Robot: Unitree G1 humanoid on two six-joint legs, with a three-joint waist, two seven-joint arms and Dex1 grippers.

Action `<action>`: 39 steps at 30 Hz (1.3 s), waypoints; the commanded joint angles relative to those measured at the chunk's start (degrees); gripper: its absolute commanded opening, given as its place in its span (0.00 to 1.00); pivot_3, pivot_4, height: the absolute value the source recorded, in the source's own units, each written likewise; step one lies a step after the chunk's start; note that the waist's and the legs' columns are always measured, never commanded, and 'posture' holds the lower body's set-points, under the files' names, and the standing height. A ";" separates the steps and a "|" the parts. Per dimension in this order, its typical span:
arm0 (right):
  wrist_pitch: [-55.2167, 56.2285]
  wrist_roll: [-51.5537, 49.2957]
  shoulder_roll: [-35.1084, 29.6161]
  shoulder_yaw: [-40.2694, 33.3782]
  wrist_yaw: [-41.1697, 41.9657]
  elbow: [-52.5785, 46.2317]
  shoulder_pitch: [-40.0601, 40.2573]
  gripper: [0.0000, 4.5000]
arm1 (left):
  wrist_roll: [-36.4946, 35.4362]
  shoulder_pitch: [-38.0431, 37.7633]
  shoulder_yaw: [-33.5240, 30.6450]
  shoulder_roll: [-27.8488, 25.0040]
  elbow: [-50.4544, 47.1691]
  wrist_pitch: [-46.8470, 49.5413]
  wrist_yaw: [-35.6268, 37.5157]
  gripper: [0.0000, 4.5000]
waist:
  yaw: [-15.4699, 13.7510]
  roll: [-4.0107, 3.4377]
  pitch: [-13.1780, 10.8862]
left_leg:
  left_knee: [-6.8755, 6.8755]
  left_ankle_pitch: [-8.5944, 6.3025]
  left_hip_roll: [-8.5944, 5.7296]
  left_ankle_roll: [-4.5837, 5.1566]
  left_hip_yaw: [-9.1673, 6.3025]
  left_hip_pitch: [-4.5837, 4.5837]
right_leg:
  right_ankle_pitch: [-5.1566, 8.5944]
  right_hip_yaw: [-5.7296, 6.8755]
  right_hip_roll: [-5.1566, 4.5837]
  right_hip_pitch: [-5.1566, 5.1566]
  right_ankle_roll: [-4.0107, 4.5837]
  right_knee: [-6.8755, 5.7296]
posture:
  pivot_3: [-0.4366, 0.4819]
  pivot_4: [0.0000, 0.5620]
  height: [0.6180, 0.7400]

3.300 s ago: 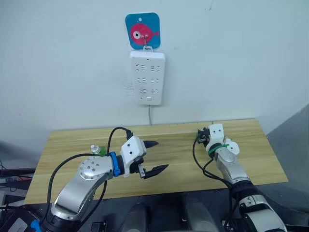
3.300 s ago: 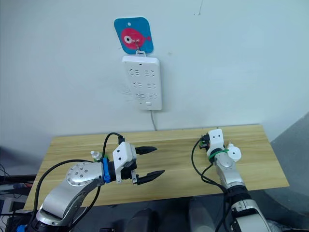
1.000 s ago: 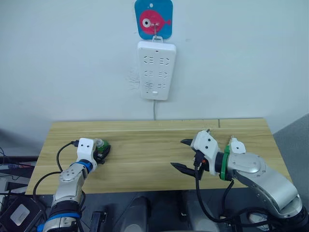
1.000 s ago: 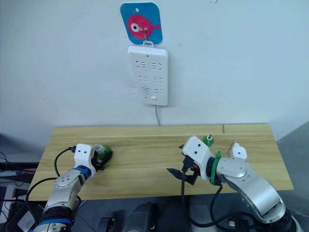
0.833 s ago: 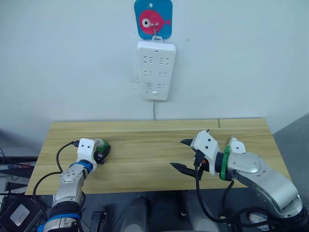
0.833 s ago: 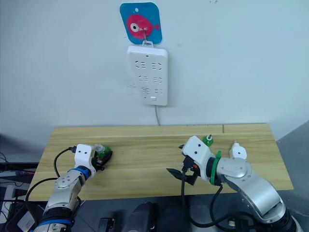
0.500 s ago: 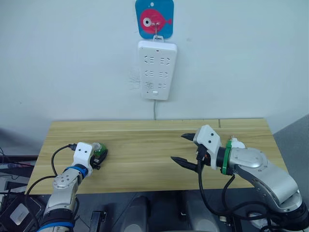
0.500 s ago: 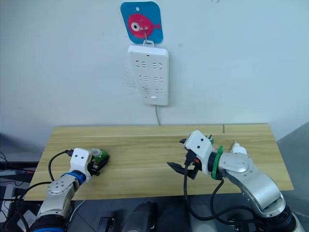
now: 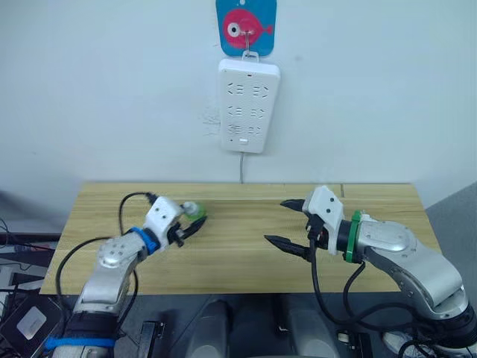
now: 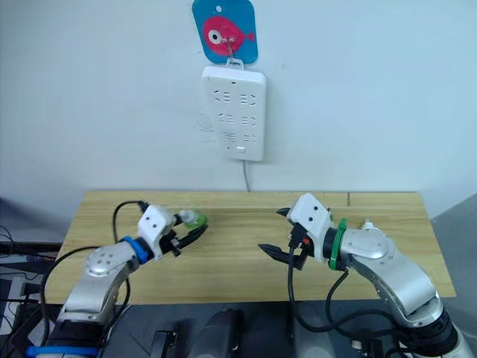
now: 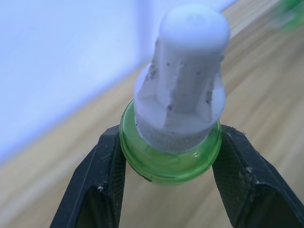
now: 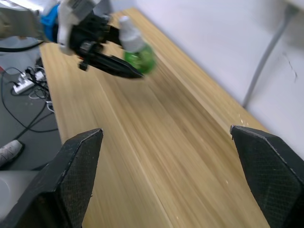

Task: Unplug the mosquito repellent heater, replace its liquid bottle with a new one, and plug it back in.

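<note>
Capped bottle up in the left gripper, right gripper wide and empty

Now the left gripper point(image 10: 188, 236) has the new bottle point(image 9: 192, 209) clamped between its two black fingers point(image 11: 97, 183), lifted just above the wooden table point(image 9: 223, 257) on the robot's left half. Up close from the left wrist, the green translucent body point(image 11: 170, 159) sits squeezed between both pads, and the ribbed white screw cap point(image 11: 183, 85) points back towards the wrist, scuffed with dark specks. From the right wrist the same bottle point(image 12: 137, 51) appears tilted, cap towards the left arm, green body near the fingertips.

Over on the right half, the right gripper point(image 9: 292, 224) hangs above the table with its fingers spread well apart, nothing between them, tips aimed towards the left gripper across the middle of the board. The two grippers are well apart.

Behind the right forearm, a small white piece point(image 10: 367, 224) peeks out at the table's right side; too hidden to tell what it is.

On the wall above the table's far edge hangs the white power strip point(image 9: 248, 105), all sockets free, its cable point(image 9: 241, 168) dropping behind the table, under a blue card with a pink fish point(image 9: 247, 27)
</note>
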State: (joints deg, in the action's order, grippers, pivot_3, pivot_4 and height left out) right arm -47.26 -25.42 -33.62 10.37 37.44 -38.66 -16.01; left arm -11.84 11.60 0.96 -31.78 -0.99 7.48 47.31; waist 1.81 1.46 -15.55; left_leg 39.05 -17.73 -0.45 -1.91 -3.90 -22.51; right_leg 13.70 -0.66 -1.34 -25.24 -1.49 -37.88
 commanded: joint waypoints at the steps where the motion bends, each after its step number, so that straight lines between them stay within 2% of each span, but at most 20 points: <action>1: -2.45 -3.37 1.25 -1.24 -0.55 -2.90 -3.02 1.00 | -3.56 5.32 3.58 -0.65 -5.36 5.11 5.65 0.49 | 0.20 0.00 0.00 | 0.02 0.00 0.00 0.01 0.01 0.01 | 0.00 -0.01 0.01 -0.01 0.01 -0.06 | 0.34 0.38 0.92; 8: -11.70 -7.07 6.19 -1.30 -5.58 -1.09 -11.32 1.00 | -6.77 13.12 8.04 -2.41 -7.22 10.41 15.23 0.49 | 2.32 0.00 0.01 | 0.03 0.06 0.05 -0.01 0.03 0.04 | -0.01 -0.03 0.11 -0.05 0.01 -0.21 | 0.31 0.37 0.92; 14: -15.09 -8.49 8.14 0.00 -6.27 1.43 -16.43 1.00 | -5.60 16.42 9.98 -4.26 -3.42 6.83 22.57 0.49 | 3.01 -0.03 0.16 | 0.07 0.11 0.04 -0.03 0.02 0.02 | -0.02 -0.04 0.13 -0.05 0.03 -0.23 | 0.30 0.35 0.92; 22: -12.96 -5.96 9.78 4.55 -6.60 4.43 -19.35 1.00 | -4.58 18.27 10.71 -3.85 -0.02 4.79 25.31 0.49 | 3.09 -0.03 0.17 | 0.16 0.13 0.03 -0.03 0.06 0.00 | -0.02 -0.06 0.13 -0.08 0.03 -0.30 | 0.30 0.33 0.92; 27: -10.84 -3.17 9.43 7.50 -6.39 5.65 -19.79 1.00 | -4.62 18.96 10.97 -3.77 0.54 4.58 26.16 0.49 | 3.09 -0.03 0.18 | 0.83 0.09 0.00 0.02 0.04 -0.22 | -0.02 -0.08 0.11 -0.21 0.02 -0.73 | 0.31 0.33 0.92; 31: -9.15 -0.79 9.08 9.08 -6.35 6.22 -19.80 0.78 | -5.02 19.36 10.67 -3.41 0.53 4.85 26.37 0.49 | 3.09 -0.02 0.19 | 1.05 0.04 -0.03 0.15 0.09 -0.23 | -0.02 -0.13 0.11 -0.28 0.03 -1.07 | 0.31 0.33 0.92; 37: -7.70 1.21 8.72 9.98 -6.00 6.65 -19.63 0.28 | -5.37 19.59 10.38 -2.79 0.58 5.27 26.06 0.49 | 3.17 -0.03 0.22 | 1.05 0.14 0.04 0.18 0.01 -0.17 | -0.12 -0.09 0.21 -0.28 0.18 -1.19 | 0.31 0.33 0.92; 38: -7.50 1.39 8.69 10.07 -5.94 6.69 -19.61 0.24 | -5.43 19.60 10.37 -2.74 0.59 5.41 26.09 0.49 | 3.18 -0.02 0.22 | 1.05 0.15 0.03 0.18 0.02 -0.16 | -0.12 -0.09 0.21 -0.28 0.18 -1.21 | 0.31 0.33 0.92; 39: -7.25 1.54 8.70 10.11 -5.86 6.67 -19.55 0.24 | -5.56 19.59 10.24 -2.57 0.62 5.26 26.09 0.49 | 3.18 -0.02 0.23 | 1.05 0.15 0.03 0.17 0.02 -0.17 | -0.13 -0.09 0.21 -0.28 0.18 -1.20 | 0.31 0.33 0.92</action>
State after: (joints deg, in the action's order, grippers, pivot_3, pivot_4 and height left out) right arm -55.79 -24.22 -24.94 21.24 31.52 -31.14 -35.03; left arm -16.33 30.33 11.92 -34.73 1.14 13.54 73.18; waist 4.99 1.44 -15.33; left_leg 40.10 -17.58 -0.42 -1.73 -3.87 -22.69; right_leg 13.57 -0.76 -1.14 -25.52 -1.32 -39.07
